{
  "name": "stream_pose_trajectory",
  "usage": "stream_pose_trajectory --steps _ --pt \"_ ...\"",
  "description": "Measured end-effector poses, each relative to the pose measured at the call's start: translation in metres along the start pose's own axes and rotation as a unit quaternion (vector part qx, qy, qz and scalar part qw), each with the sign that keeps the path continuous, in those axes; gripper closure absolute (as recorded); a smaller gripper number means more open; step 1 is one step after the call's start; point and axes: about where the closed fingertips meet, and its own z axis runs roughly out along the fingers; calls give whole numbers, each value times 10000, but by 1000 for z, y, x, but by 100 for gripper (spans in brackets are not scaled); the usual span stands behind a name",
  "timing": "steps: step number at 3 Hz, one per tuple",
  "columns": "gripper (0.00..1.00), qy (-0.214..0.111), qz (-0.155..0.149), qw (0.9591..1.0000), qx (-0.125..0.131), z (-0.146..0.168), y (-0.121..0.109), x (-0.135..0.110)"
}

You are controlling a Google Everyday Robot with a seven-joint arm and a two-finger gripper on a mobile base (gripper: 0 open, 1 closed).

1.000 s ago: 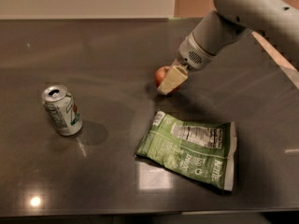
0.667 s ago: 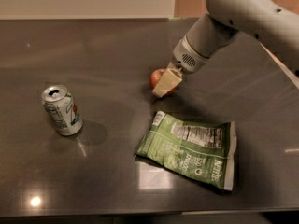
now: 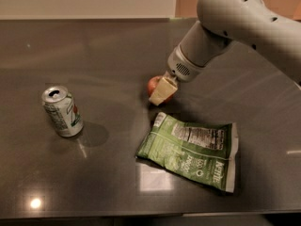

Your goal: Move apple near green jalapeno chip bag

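Observation:
The apple is small and red, and sits low over the dark table near its middle. My gripper comes down from the upper right and is opening around the apple; one cream finger covers the apple's right side. The green jalapeno chip bag lies flat just in front of the apple, label side up, with its upper left corner a short way below the gripper.
A silver-green soda can stands upright at the left of the table. The large grey arm crosses the upper right. The table's front edge runs along the bottom of the view.
My gripper has moved left and toward the front with the apple in it, closer to the chip bag's upper left corner. The can and the bag have not moved.

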Motion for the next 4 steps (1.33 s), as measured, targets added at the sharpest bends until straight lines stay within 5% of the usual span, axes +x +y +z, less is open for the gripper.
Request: stream_pose_trajectory --steps 2,3,4 --pt "13 -39 102 9999 17 12 12 7" --pt "0 -31 86 10000 16 12 13 6" --pt "0 -31 86 10000 16 12 13 6"
